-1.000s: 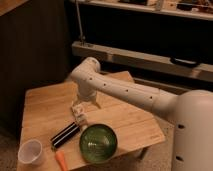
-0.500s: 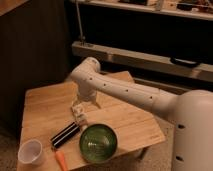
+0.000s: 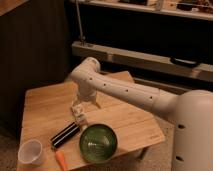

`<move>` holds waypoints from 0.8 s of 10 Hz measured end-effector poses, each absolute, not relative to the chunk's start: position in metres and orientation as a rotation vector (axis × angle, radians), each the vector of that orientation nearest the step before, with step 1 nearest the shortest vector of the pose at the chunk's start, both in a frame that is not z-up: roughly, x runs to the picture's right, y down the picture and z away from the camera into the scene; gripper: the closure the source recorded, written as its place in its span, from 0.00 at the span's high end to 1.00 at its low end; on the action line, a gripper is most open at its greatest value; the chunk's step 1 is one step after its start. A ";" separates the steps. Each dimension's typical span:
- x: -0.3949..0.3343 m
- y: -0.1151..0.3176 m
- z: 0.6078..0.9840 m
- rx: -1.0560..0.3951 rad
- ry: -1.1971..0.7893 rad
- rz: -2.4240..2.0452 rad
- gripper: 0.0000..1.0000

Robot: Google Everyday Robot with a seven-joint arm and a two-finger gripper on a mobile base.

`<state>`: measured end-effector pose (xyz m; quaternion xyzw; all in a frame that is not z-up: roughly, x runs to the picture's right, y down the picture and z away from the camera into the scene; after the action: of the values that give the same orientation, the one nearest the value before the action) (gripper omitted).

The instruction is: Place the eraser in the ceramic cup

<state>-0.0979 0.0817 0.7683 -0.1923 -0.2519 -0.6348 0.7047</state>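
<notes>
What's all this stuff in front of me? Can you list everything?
table: one, light wood, centre.
eraser: one, black, front of table, left of bowl.
ceramic cup: one, white, front-left corner.
bowl: one, green, front edge.
carrot-like piece: one, orange, between cup and bowl.
whitish packet: one, beneath the gripper.
arm: one, white, reaching from the right.
gripper: one, fingers open, empty, above mid-table.

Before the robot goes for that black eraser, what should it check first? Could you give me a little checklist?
1. Eraser lying flat, nothing on top: ok.
2. Cup upright, mouth facing up: ok.
3. Hand open and holding nothing: ok.
4. Hand above the eraser: not ok, it hangs just past the eraser's far end.
5. Eraser clear of the green bowl: cannot tell, they lie close together.
</notes>
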 end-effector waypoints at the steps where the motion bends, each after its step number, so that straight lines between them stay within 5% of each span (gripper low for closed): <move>1: -0.098 0.082 0.768 -0.428 -0.560 -1.411 0.80; 8: -0.147 0.104 0.742 -0.441 -0.639 -1.316 0.80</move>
<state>-0.1467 0.1043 0.7420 -0.1995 -0.2893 -0.5959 0.7221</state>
